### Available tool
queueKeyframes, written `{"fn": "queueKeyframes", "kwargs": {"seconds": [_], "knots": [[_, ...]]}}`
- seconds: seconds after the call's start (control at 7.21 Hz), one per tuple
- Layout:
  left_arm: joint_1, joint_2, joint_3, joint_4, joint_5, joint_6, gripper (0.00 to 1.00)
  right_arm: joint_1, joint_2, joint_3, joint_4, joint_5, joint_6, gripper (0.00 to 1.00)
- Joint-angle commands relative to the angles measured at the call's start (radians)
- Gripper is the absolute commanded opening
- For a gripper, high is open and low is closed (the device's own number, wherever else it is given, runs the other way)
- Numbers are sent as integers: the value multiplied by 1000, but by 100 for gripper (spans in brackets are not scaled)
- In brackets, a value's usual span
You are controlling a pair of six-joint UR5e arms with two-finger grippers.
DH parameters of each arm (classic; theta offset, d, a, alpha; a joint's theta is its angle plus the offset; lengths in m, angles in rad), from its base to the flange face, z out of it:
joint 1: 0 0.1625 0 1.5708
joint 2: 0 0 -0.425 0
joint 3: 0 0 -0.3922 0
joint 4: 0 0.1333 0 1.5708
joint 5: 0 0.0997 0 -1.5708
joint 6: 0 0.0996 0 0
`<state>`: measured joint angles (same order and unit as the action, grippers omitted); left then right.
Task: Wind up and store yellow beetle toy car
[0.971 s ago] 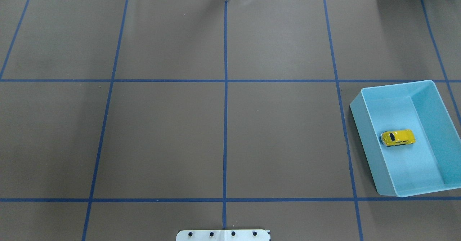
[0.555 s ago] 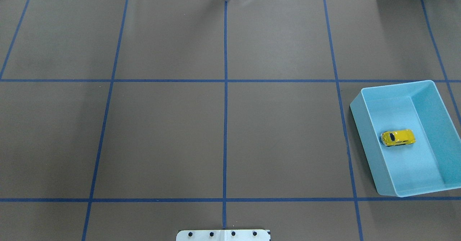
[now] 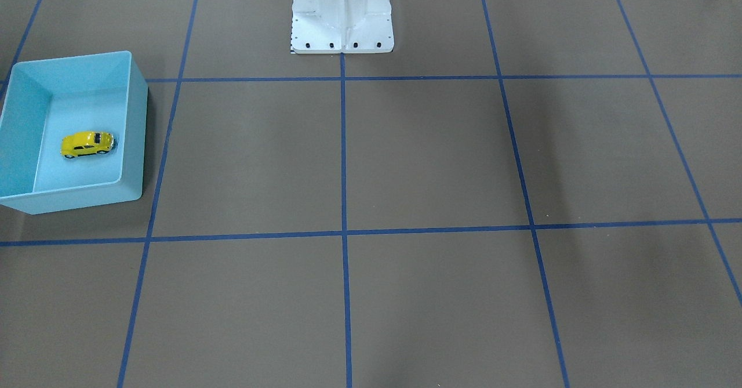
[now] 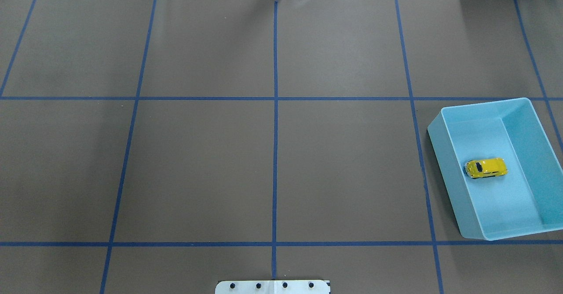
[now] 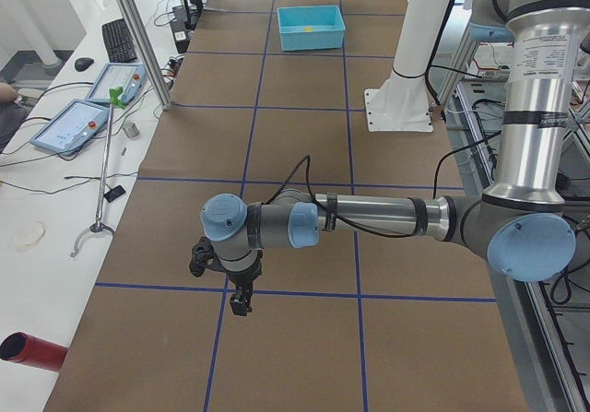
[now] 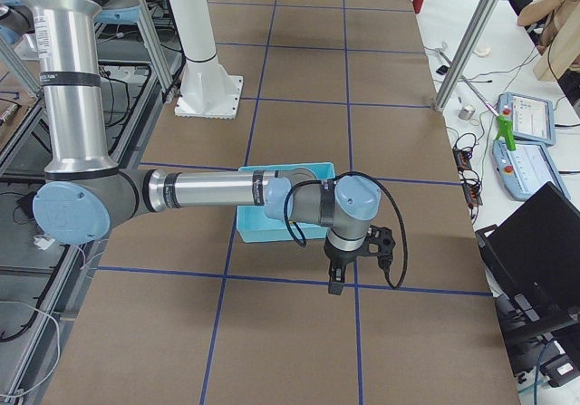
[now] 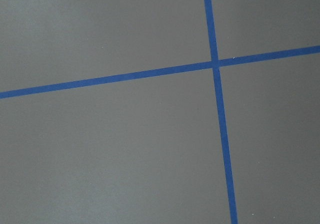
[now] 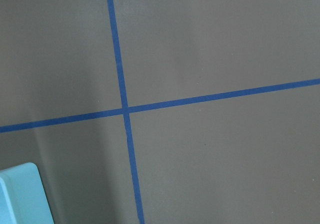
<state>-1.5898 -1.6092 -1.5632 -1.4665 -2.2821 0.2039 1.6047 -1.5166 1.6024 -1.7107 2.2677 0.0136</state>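
Find the yellow beetle toy car (image 4: 486, 168) on its wheels inside the light blue bin (image 4: 451, 175), close to one long wall. Cannot tell spread from pressed together for the right hand (image 6: 334, 283) beside the bin — so open wide, descend straight, pinch the flanks.

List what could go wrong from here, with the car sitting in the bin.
1. The yellow beetle toy car stands on its wheels close to the wall of the light blue bin nearest the table's centre. Fingers reaching in may strike that wall or shove the bin.
2. The car is small and rounded, so a pinch may slip off and roll it.
3. Nothing shows whether it has been wound up, so that step might get skipped.
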Motion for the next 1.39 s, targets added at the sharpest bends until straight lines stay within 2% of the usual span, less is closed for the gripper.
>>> {"fn": "queueKeyframes", "kwargs": {"seconds": [0.0, 0.14, 0.42, 0.56, 0.97, 1.11, 1.25], "knots": [[-1, 0, 0, 0, 0, 0, 100, -9, 6, 7, 6, 4, -12, 100], [1, 0, 0, 0, 0, 0, 100, -9, 13, 19, 8, 4, -11, 100], [1, 0, 0, 0, 0, 0, 100, -12, -5, -40, 191, 3, -8, 100], [1, 0, 0, 0, 0, 0, 100, -12, -10, -61, 222, 4, -6, 100], [1, 0, 2, 0, 1, 2, 100, -12, -22, -59, 218, 18, -1, 100], [-1, 0, 2, 0, 1, 2, 100, -12, -25, -61, 211, 65, 2, 100], [1, 0, 2, 0, 0, 2, 100, -12, -23, -59, 195, 69, 2, 100]]}}
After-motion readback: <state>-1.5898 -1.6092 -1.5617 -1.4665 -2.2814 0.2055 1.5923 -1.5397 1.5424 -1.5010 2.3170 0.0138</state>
